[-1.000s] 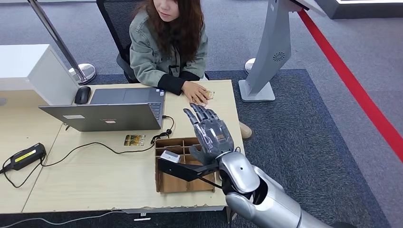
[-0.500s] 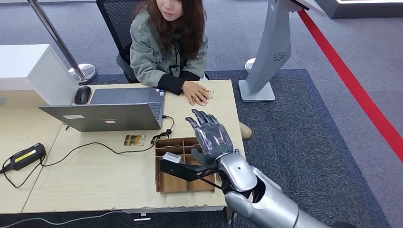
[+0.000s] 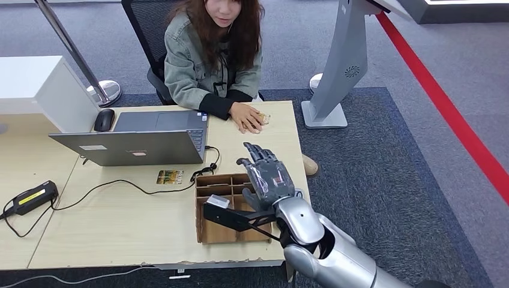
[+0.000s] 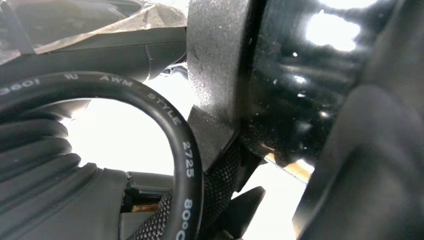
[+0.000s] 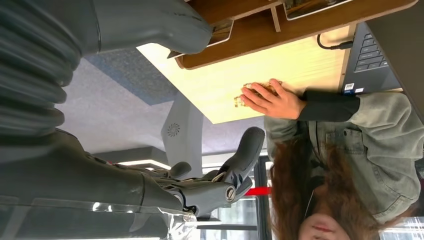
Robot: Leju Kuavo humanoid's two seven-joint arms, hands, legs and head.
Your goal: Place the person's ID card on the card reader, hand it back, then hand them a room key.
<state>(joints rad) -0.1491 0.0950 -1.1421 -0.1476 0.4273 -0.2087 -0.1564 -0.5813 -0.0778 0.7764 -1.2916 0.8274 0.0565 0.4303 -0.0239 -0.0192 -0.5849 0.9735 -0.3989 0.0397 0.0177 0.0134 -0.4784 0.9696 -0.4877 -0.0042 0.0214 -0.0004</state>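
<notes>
Right hand (image 3: 269, 177) spread, empty, above brown cardboard divider box (image 3: 207, 231); person's hand (image 3: 246, 117) covers thin stiff patterned card (image 3: 265, 119) near desk's far edge; likely light, slippery; you pinch its exposed edge.

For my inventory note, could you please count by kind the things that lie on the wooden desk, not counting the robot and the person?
Laptop: 1
Computer mouse: 1
Power adapter with cable: 1
Cardboard divider box: 1
Card lying beside the laptop: 1
Card under the person's hand: 1
Total: 6
</notes>
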